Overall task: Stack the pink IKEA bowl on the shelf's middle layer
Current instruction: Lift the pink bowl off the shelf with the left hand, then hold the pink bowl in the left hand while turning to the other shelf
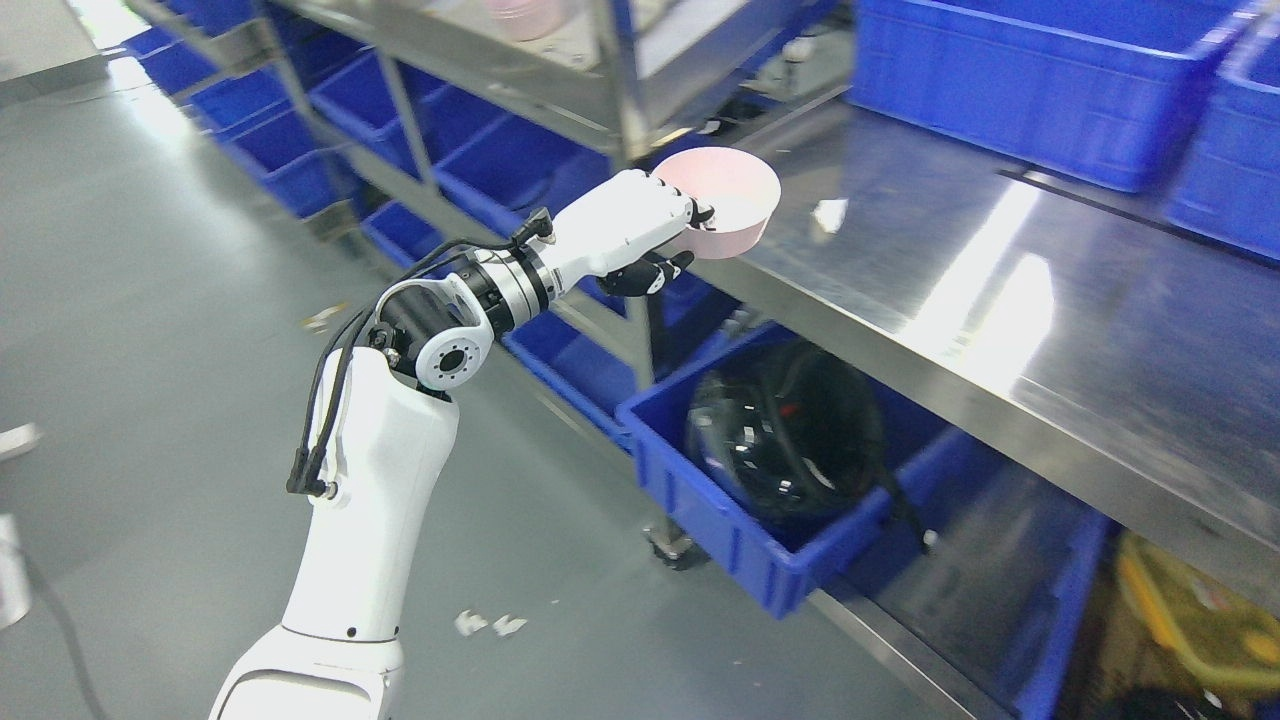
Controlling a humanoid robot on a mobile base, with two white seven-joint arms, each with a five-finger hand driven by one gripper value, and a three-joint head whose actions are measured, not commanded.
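Observation:
My left hand [668, 238] reaches up from the lower left and is shut on a pink bowl [728, 198], with fingers over its near rim and the thumb below. The bowl is held tilted above the near left corner of the steel shelf layer [1000, 300], partly over the edge. Another pink bowl [520, 15] shows blurred on the shelf layer above, at the top of the picture. The right arm is out of view.
Large blue bins [1030, 80] stand at the back of the steel layer. A shelf upright [625, 90] rises just left of the bowl. Below, a blue bin [740, 530] holds a black helmet. More blue bins line the lower shelves to the left. Grey floor lies at left.

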